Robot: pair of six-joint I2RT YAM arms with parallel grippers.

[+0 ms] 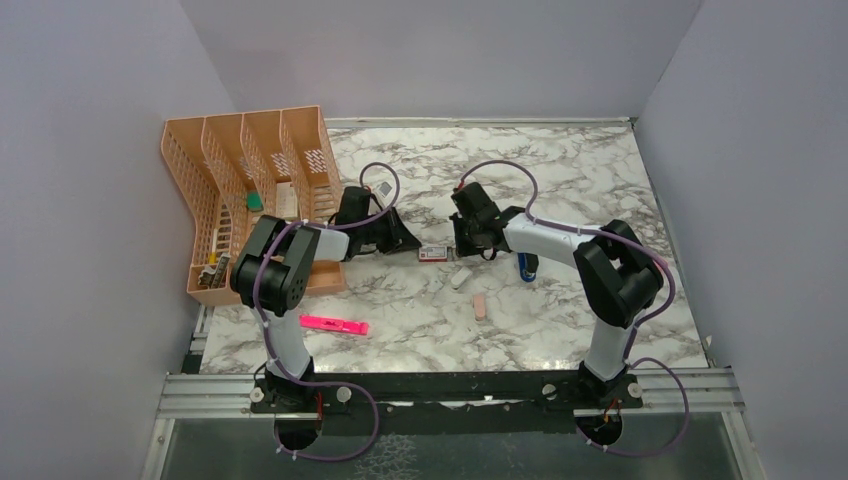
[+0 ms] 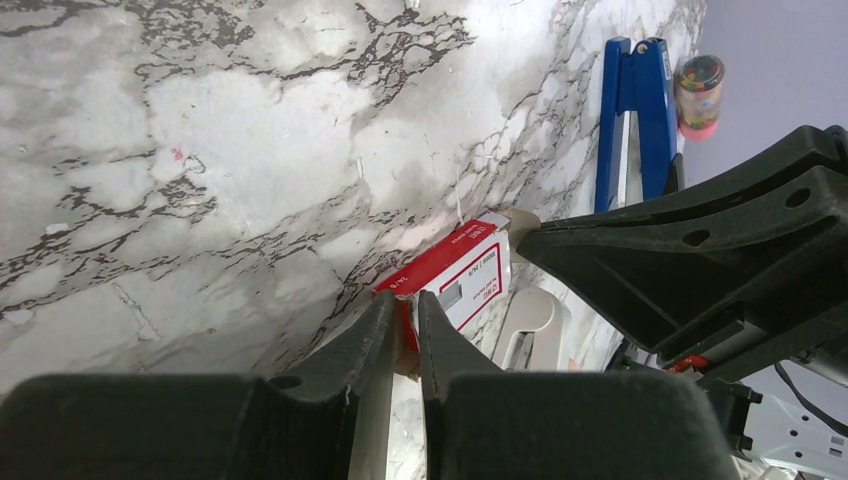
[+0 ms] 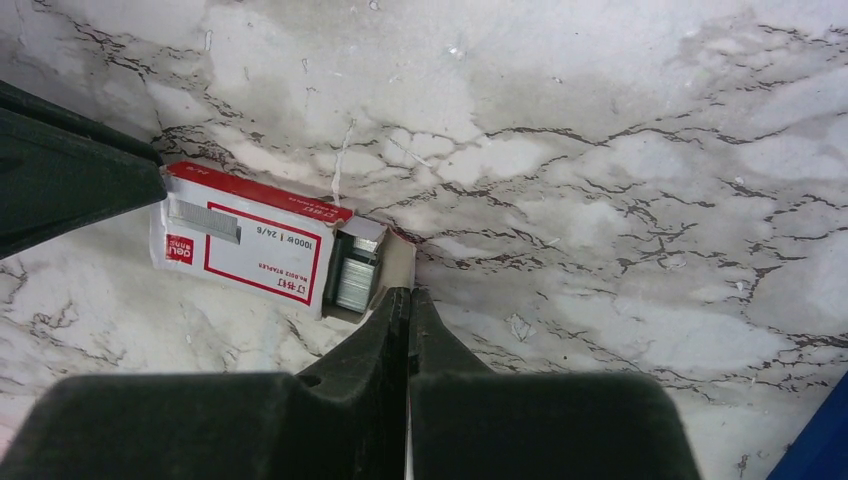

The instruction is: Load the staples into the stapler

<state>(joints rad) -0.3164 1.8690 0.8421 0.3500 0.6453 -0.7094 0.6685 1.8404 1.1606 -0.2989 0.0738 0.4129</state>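
- Red-and-white cardboard is taking centre stage: the staple box [image 3: 245,250] is lying flat on the marble surface [image 3: 620,150] between the two arms, with its inner tray [image 3: 397,262] sticking out of one end.
- Silvery-grey staples [image 3: 354,277] are sitting in the exposed part of that tray, packed side by side in blocks.
- On the closed end of the box, the left pincer [image 2: 405,310] is clamping down. Its fingers are almost together, with the red cardboard edge caught between them.
- At the tray end, the right pincer [image 3: 408,297] is showing fully closed fingers, the tips pressing against the tray's end wall. Whether any cardboard is pinched between them is impossible to tell.
- Beyond the box, the blue stapler [image 2: 633,110] is lying on the marble, apparently hinged open. It is near the box but apart from it, and the right arm is partly hiding it in the top view.
- Just past the stapler, a small jar [image 2: 698,92] is lying on its side and holding a jumble of multicoloured bits.
- Over at the left rear, the peach mesh organiser [image 1: 215,170] is showing several compartments. A green object [image 1: 255,201] is resting in one, and the small items at its near end are too tiny to name.
- Nearer the arm bases, a pink highlighter [image 1: 334,325], a white capsule-shaped piece [image 1: 460,277] and a peach-pink piece [image 1: 480,305] are lying loose, the white one close beside the box and the other two well apart from it.
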